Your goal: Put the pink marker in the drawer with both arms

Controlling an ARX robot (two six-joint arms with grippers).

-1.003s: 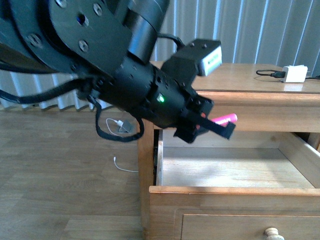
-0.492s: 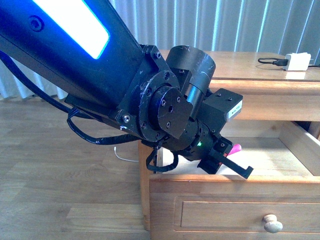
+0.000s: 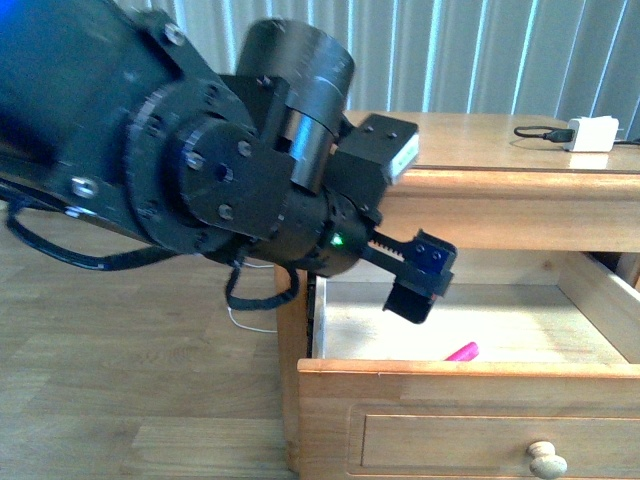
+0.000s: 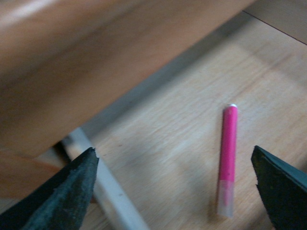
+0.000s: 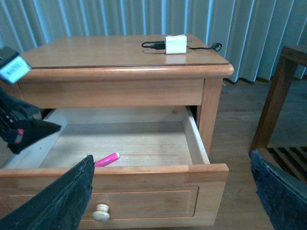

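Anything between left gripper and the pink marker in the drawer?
Nothing visible. The pink marker lies free on the floor of the drawer; the left gripper hangs open above it, with only open air between.

Marker bright pink; drawer honey-brown; charger white.

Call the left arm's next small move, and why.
Probably raise the left gripper clear of the drawer. The pink marker lies flat on the drawer floor, apart from the open jaws, and the gripper hangs over the opening, likely in the way of closing.
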